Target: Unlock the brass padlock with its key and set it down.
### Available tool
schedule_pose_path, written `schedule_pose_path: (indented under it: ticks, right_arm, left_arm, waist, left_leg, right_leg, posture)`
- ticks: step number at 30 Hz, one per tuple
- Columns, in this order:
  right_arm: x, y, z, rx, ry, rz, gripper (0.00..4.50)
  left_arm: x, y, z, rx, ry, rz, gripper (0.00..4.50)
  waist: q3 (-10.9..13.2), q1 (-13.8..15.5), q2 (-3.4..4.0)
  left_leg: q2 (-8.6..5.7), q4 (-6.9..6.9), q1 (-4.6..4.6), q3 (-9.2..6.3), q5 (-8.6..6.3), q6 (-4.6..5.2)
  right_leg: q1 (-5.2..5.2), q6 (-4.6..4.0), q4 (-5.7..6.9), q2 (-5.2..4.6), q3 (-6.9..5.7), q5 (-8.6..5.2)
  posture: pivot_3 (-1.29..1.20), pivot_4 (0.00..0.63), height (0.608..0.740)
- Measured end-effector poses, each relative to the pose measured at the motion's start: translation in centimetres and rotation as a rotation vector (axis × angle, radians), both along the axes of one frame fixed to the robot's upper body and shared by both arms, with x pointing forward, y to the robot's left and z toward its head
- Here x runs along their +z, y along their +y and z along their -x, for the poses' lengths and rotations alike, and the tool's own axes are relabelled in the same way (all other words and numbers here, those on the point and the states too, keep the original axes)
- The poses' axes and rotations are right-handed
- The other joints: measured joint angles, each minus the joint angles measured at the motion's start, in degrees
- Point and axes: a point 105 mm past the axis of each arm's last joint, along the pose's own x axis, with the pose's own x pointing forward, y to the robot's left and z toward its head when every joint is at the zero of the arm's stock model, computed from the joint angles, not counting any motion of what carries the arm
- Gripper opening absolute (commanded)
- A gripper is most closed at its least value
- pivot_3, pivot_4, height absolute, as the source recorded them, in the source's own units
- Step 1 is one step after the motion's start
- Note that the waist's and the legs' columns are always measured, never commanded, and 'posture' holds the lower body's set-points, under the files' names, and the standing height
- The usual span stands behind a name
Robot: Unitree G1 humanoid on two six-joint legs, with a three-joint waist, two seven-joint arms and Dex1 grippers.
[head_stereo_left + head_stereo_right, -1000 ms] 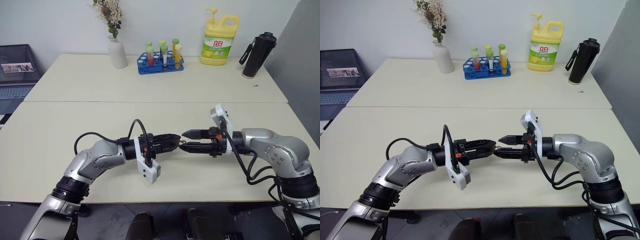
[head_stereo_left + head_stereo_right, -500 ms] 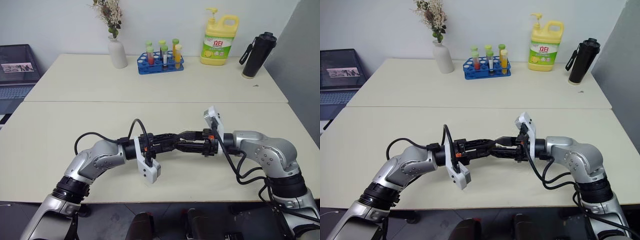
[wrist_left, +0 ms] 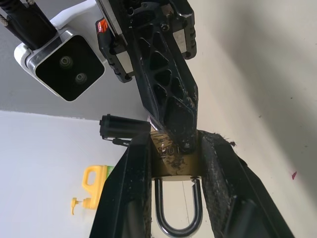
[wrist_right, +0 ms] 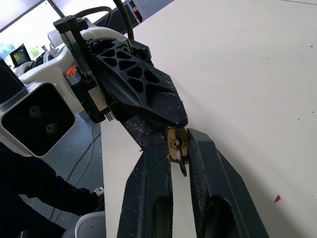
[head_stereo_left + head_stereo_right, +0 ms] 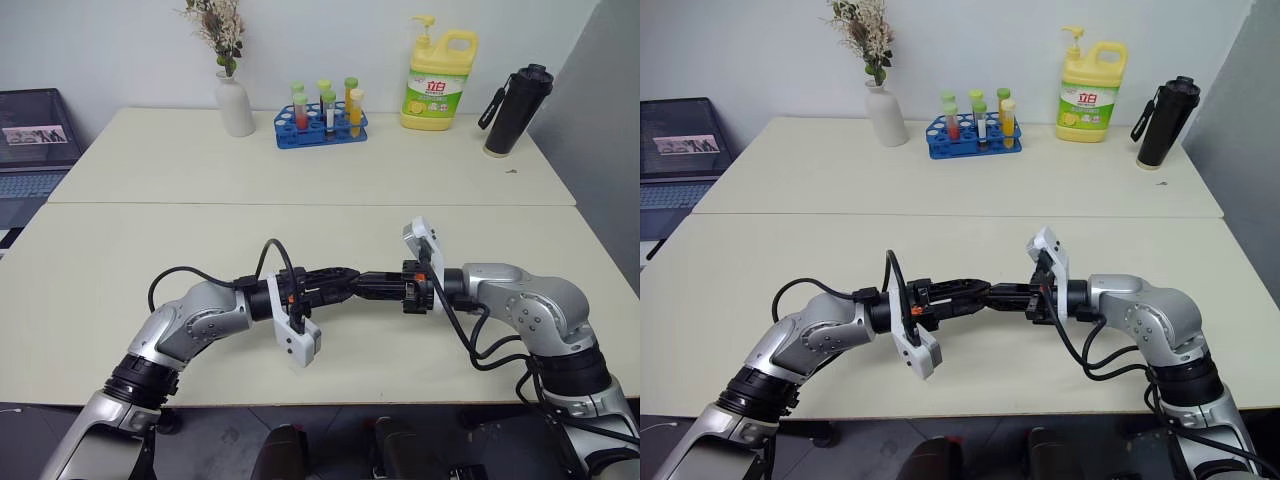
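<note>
My left gripper [image 5: 343, 281] is shut on the brass padlock [image 3: 171, 159], held above the cream table [image 5: 150, 240] near its front middle. The silver shackle [image 3: 177, 210] points back toward the left wrist. My right gripper [image 5: 366, 285] meets it tip to tip from the right. In the right wrist view its fingers [image 4: 148, 168] are closed at the padlock's keyhole end [image 4: 177, 143], with the thin silvery key [image 4: 182, 167] pinched between them. In the left wrist view the right finger [image 3: 171, 99] covers the padlock's far end.
Along the table's back stand a white vase [image 5: 236, 105], a blue rack of tubes [image 5: 322, 126], a yellow soap bottle [image 5: 437, 85] and a black flask [image 5: 512, 110]. A laptop [image 5: 35, 140] sits off the left edge.
My right gripper moved left up to the left gripper's tip and its fingers closed there, from wide apart to nearly together. The left gripper and padlock stayed still.
</note>
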Motion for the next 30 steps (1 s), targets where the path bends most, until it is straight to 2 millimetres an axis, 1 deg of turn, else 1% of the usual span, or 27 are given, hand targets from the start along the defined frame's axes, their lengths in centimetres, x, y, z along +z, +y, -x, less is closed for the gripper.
schedule_pose_path:
  ticks: [2,4,7,11,13,14,18,21,24,26,27,30]
  right_arm:
    - [0.0,0.1,0.0,0.001,0.003,-0.003,0.10]
    - [-0.1,0.1,0.0,0.002,0.007,-0.008,0.10]
    - [0.0,0.2,-0.2,-0.002,0.005,-0.012,0.10]
    - [0.0,0.1,-0.2,-0.005,0.003,-0.014,0.10]
    - [0.0,0.1,-0.3,-0.009,0.001,-0.015,0.10]
    - [-0.1,0.0,-0.5,-0.017,-0.003,-0.013,0.10]
    - [-0.2,-0.3,-1.0,-0.041,-0.016,-0.007,0.10]
    - [-0.2,-0.9,-1.9,-0.080,-0.043,0.005,0.10]
    - [-0.4,-1.9,-2.7,-0.121,-0.067,0.028,0.10]
    - [-0.3,-2.0,-2.8,-0.121,-0.081,0.030,0.10]
    - [-0.2,-2.0,-2.9,-0.117,-0.094,0.030,0.10]
    - [0.0,-2.0,-2.8,-0.102,-0.130,0.034,0.10]
  left_arm:
    - [0.0,0.1,0.0,-0.001,-0.001,-0.002,0.98]
    - [0.0,0.2,0.0,-0.001,0.005,0.001,1.73]
    - [0.6,0.2,0.3,-0.021,0.044,0.054,2.65]
    - [0.8,0.3,0.5,-0.032,0.067,0.074,3.86]
    - [0.5,0.5,0.8,-0.034,0.082,0.069,4.43]
    - [0.3,0.7,1.0,-0.032,0.093,0.065,4.50]
    - [0.1,1.4,1.6,-0.017,0.149,0.086,4.50]
    - [0.2,2.2,2.0,0.049,0.251,0.174,4.50]
    - [0.3,3.7,2.2,0.136,0.373,0.253,3.89]
    - [1.0,4.0,2.1,0.159,0.421,0.304,3.26]
    - [1.7,4.3,1.9,0.178,0.444,0.345,2.90]
    - [3.3,5.6,0.4,0.259,0.502,0.451,1.91]
  waist:
    - [0.0,0.0,0.00]
    - [0.0,0.0,0.00]
    - [0.0,0.0,0.00]
    - [0.0,0.0,0.00]
    - [0.0,-0.1,0.00]
    - [0.0,-0.1,0.00]
    - [0.0,0.0,0.00]
    - [0.0,-0.1,0.00]
    - [0.0,-0.2,0.01]
    - [0.0,-0.2,0.02]
    - [0.0,-0.1,0.02]
    - [0.0,0.0,0.02]
  left_leg:
    - [0.00,0.00,0.00,0.00,0.00,0.00]
    - [0.00,0.00,0.00,0.00,0.00,0.00]
    - [0.00,0.00,0.00,0.00,0.00,0.00]
    - [0.00,0.00,0.00,0.00,0.00,0.00]
    - [0.00,0.00,0.01,0.01,0.00,0.00]
    - [0.01,0.00,0.01,0.00,0.00,0.00]
    - [0.01,0.00,0.01,0.01,0.00,0.00]
    - [0.02,0.00,0.02,0.03,0.00,0.00]
    - [0.05,-0.01,0.02,-0.02,0.00,0.00]
    - [0.04,0.00,0.02,-0.03,0.00,0.00]
    - [0.03,0.01,0.02,-0.06,0.00,0.00]
    - [0.00,0.03,0.03,-0.04,0.00,0.00]
  right_leg:
    - [0.00,0.00,0.00,0.00,0.01,0.00]
    - [0.00,0.00,0.00,0.00,0.00,0.00]
    - [0.00,-0.01,0.00,-0.01,0.00,0.01]
    - [0.00,-0.01,0.00,0.00,0.00,0.01]
    - [0.00,-0.02,0.00,-0.01,0.01,0.01]
    - [0.00,-0.02,0.00,-0.01,0.00,0.01]
    - [0.00,-0.01,0.00,-0.01,0.01,0.00]
    - [0.00,0.00,0.00,-0.02,0.02,0.00]
    - [-0.01,0.01,0.01,-0.02,-0.02,-0.01]
    - [-0.01,0.01,0.02,-0.02,-0.03,-0.01]
    - [0.01,0.02,0.02,-0.01,-0.05,-0.02]
    - [0.02,0.03,0.02,0.00,-0.03,-0.02]
  posture:
    - [0.00,0.150,0.740]
    - [0.00,0.150,0.740]
    - [0.00,0.150,0.740]
    - [0.00,0.150,0.740]
    - [0.00,0.150,0.740]
    - [0.00,0.150,0.740]
    - [0.00,0.150,0.740]
    - [0.00,0.150,0.740]
    - [0.00,0.150,0.740]
    - [0.00,0.150,0.740]
    - [0.00,0.150,0.740]
    - [0.00,0.150,0.740]
